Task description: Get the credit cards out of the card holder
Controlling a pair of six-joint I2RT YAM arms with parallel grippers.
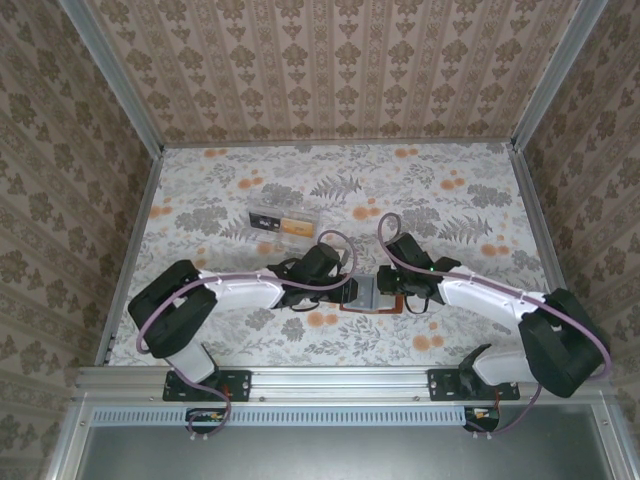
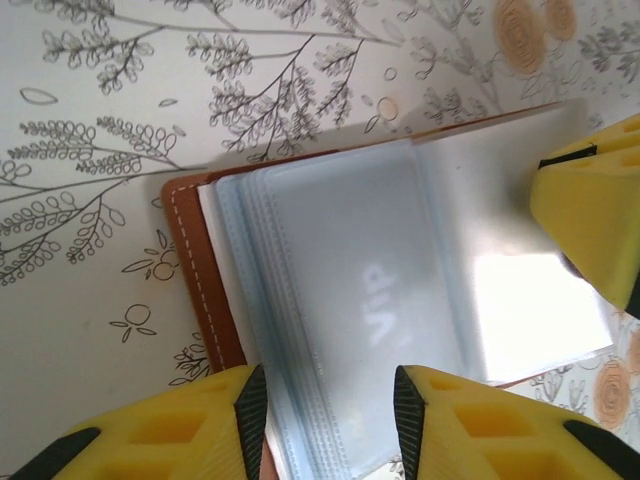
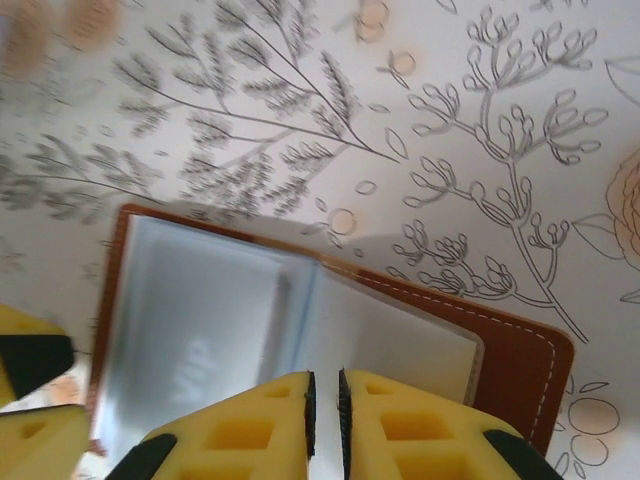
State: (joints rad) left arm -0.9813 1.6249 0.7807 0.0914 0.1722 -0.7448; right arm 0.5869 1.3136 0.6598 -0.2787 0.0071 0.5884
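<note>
We see the floral table [image 1: 200, 200] first, with the left arm [image 1: 240, 290] reaching in from 9 o'clock and the right arm [image 1: 480, 295] from 3 o'clock. A clear plastic box [image 1: 285, 222] with something orange inside lies at 10 o'clock of their meeting point. The card holder [image 1: 372, 296] lies open and flat between the two wrists, at about 5 o'clock of the table's middle, brown cover down and clear sleeves up. The left gripper [image 2: 325, 400] stands partly open astride the sleeves' edge and grips nothing that we can make out. The right gripper [image 3: 325, 385] is nearly closed, with a thin slit between its pads, at the fold; we cannot tell whether a sleeve is pinched there. A clear sleeve is marked VIP.
</note>
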